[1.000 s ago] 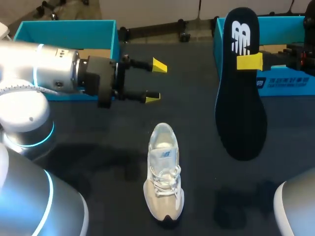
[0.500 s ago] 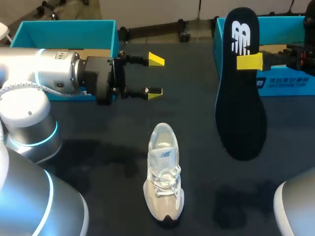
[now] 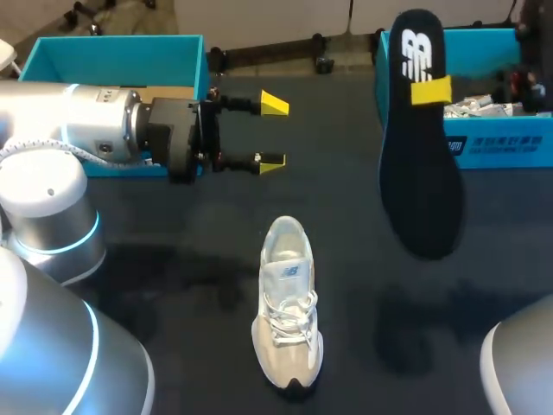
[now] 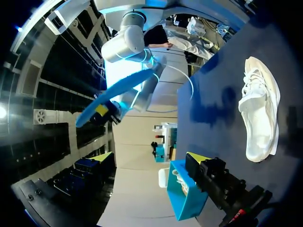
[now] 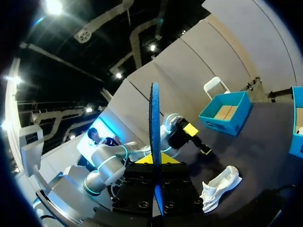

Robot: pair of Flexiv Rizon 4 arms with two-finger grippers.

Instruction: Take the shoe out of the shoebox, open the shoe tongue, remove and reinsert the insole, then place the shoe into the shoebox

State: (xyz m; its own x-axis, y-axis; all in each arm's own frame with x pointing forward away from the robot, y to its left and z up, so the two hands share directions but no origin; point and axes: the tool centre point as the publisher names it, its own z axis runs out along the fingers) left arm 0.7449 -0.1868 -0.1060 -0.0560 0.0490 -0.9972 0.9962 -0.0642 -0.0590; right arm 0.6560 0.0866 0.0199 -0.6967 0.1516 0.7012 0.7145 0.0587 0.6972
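Observation:
A white sneaker (image 3: 288, 303) lies on the dark table, toe pointing toward me. Its dark insole (image 3: 421, 147) hangs upright in the air over the table's right side, with my right gripper (image 3: 430, 91) shut on its upper part. In the right wrist view the insole (image 5: 155, 127) stands edge-on between the yellow tips of that gripper (image 5: 155, 161), with the sneaker (image 5: 220, 187) below. My left gripper (image 3: 273, 132) stands open and empty above the table, beyond the shoe's heel. The left wrist view shows the sneaker (image 4: 260, 113) and the held insole (image 4: 120, 92).
A teal shoebox (image 3: 501, 143) with another white sneaker inside stands at the back right, behind the insole. Another teal box (image 3: 121, 56) stands at the back left, behind my left arm.
My right gripper has lowered the insole a little and moved it slightly away from me. My left wrist turned a little early on and then held still. The sneaker has not moved.

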